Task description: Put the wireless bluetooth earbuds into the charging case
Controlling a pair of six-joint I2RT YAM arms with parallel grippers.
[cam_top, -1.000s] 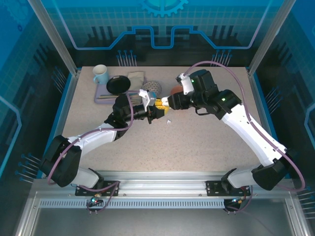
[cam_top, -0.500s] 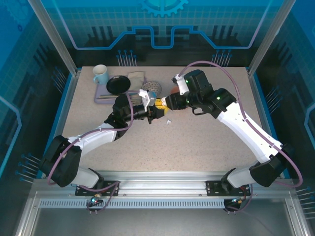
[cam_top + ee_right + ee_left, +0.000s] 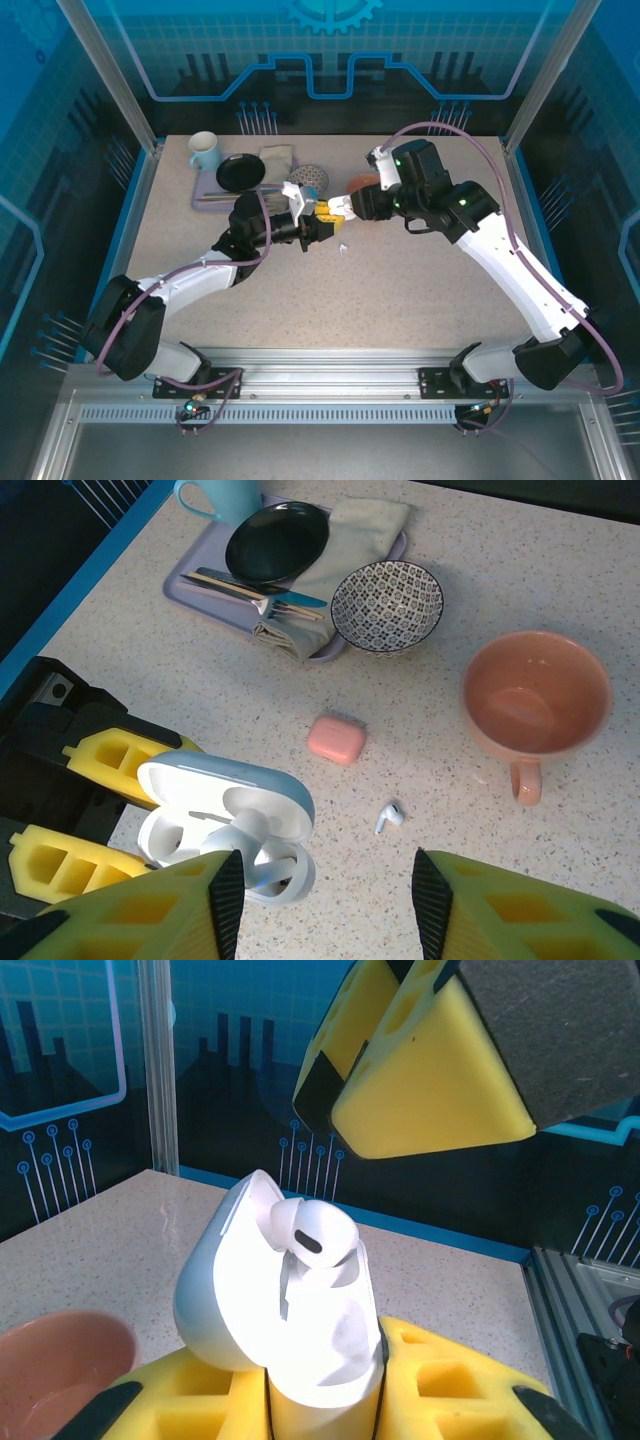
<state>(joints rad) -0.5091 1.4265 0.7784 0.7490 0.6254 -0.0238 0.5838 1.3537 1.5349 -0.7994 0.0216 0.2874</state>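
We are starting at the back left of the table (image 3: 400,290), where a tray (image 3: 200,598) is carrying a mug (image 3: 204,151), a black plate (image 3: 277,540) and a napkin (image 3: 355,530), with a patterned bowl (image 3: 387,605) at its right end.

Moving right, the left fingers (image 3: 110,755) are clamping the white charging case (image 3: 290,1330) by its base, one yellow finger on either side. The lid is hanging open. One white earbud (image 3: 310,1232) is sitting in the case with its head poking up out of a well, so it is resting just above and between those left fingers.

Further right, a closed pink case (image 3: 336,738) is lying on the table. A loose white earbud (image 3: 389,815) is lying near it, between the pink case and the handle of a salmon cup (image 3: 535,695), touching neither.

And now the right fingers (image 3: 520,915). They are standing parted and gripping nothing. In the left wrist view they are hovering just above and to the right of the seated earbud, clear of it. In their own view the loose earbud is lying on the table in the gap ahead of them, apart from both tips.
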